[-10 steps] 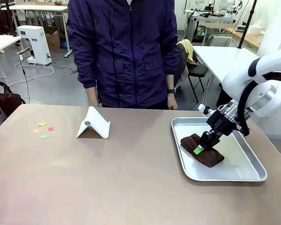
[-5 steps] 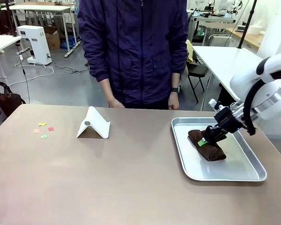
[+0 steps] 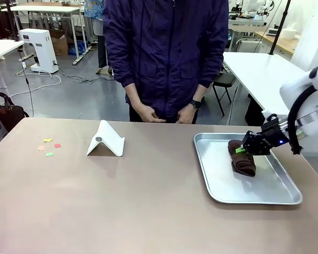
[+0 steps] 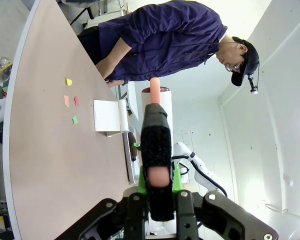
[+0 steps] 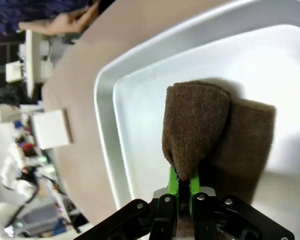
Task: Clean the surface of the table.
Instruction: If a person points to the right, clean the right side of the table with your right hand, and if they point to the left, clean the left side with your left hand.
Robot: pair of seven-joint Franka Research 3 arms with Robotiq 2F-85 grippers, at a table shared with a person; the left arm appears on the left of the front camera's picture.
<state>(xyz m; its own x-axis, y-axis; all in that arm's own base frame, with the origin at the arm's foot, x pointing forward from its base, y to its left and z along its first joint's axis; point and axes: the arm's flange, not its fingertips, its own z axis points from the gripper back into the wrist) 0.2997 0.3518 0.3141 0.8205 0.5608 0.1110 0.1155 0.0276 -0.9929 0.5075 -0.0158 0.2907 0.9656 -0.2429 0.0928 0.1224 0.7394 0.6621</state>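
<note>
Four small paper scraps (image 3: pixel 49 147) in yellow, orange, red and green lie near the left end of the table (image 3: pixel 122 206), a wide matte brown top that spans the front view. A dark bag (image 3: pixel 5 112) sits on the grey floor past the left edge. Right of the scraps, and apart from them, stands a folded white stand (image 3: pixel 106 140). Bare top runs from there to the tray and all along the near edge. A person (image 3: pixel 167 53) stands at the far edge with hands clasped, with white tables (image 3: pixel 254 66) behind. At the right end lies a shiny tray (image 3: pixel 254 197) holding a brown cloth (image 3: pixel 245 163). The right gripper (image 3: pixel 241 150) reaches in from the right, closed on the cloth's far end. The right wrist view shows this close up: the green pads (image 5: pixel 172 181) pinch a raised fold while the rest lies flat. The left wrist view shows the left gripper (image 4: pixel 158 185) held off the table, its fingers closed on an object, and the scraps and stand seen sideways.
</note>
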